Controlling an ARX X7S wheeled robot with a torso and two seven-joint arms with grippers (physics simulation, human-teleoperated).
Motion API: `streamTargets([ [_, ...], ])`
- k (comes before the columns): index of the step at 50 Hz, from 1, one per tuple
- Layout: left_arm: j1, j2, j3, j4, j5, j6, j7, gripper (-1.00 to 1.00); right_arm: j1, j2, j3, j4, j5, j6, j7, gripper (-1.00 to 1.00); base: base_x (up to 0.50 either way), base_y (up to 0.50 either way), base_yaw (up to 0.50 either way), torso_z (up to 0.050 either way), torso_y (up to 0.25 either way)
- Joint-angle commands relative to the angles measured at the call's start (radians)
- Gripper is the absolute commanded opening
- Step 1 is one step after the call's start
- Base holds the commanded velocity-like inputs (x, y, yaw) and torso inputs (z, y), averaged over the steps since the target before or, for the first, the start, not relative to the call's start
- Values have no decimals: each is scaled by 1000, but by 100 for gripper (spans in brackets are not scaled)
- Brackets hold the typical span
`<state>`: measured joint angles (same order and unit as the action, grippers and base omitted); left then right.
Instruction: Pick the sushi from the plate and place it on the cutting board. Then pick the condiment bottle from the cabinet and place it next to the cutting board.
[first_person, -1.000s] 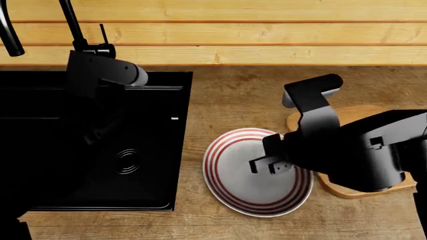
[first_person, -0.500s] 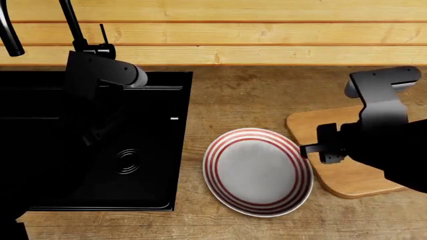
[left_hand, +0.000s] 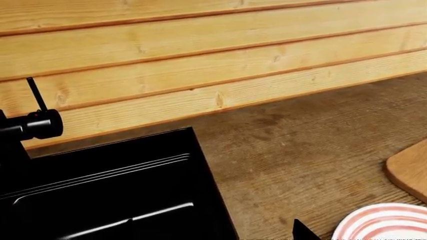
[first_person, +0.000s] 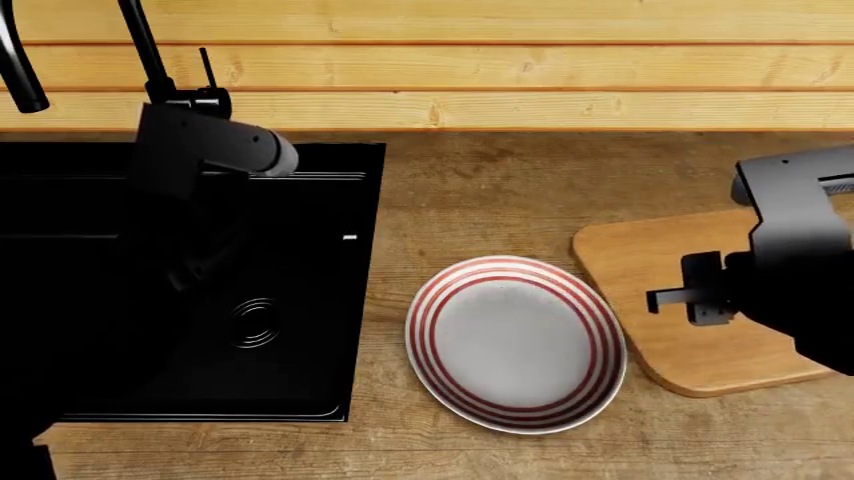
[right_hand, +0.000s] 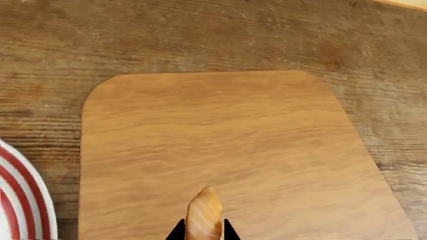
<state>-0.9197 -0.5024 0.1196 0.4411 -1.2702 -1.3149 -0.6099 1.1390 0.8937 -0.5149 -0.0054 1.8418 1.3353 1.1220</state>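
The right gripper (first_person: 674, 297) hangs over the board (first_person: 667, 262) with the sushi (right_hand: 203, 216) pinched between its fingertips (right_hand: 177, 231), the jaws narrowed to the width of that small orange piece, which shows plainly in the right wrist view above bare wood. The plate (first_person: 514, 340) lies empty just beside the board's near edge, its red rings bare of any food. Whether the sushi already touches the wood or is held a little above it cannot be told from these views. The left arm (first_person: 200, 160) waits over the black sink (first_person: 287, 300), well apart from the work; its wrist camera looks across the counter (left_hand: 300, 145) toward the wall (left_hand: 200, 50), and its claw barely shows at the bottom edge, so its opening cannot be told. By all appearances the first step is near its end: the piece is lifted off the plate and carried across, with only the setting-down left. The next move seems to call for a short, gentle descent onto the middle of the board, then a clean parting of the jaws so the piece does not stick or tip. The bottle and cabinet appear in no view.
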Motion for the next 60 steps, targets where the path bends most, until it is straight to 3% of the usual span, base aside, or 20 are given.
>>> streamTargets([
  [1,8,-7,8,1,-2,10,0,100,-10,-23,-35,45,-132,0,-79,-100,0,0,0,0,0],
  [11,23,-18,12,5,-1,22,1,100,-29,-33,-53,58,-176,-18,-118,-100,0,0,0,0,0],
  [12,24,-18,13,4,1,24,3,100,-28,-32,-54,58,-174,-17,-116,100,0,0,0,0,0],
  [28,12,-18,20,0,-18,26,-12,100,23,-11,-36,27,-112,-9,-62,100,0,0,0,0,0],
  [35,5,-28,-7,22,-61,17,-51,100,105,0,39,-103,28,-57,46,100,0,0,0,0,0],
  [47,-35,-40,-44,88,-132,6,-152,100,11,-19,159,-381,-19,-199,17,100,0,0,0,0,0],
  [60,-70,-45,-50,94,-198,-4,-216,100,-24,-25,191,-462,-9,-263,54,100,-346,0,0,0,1],
])
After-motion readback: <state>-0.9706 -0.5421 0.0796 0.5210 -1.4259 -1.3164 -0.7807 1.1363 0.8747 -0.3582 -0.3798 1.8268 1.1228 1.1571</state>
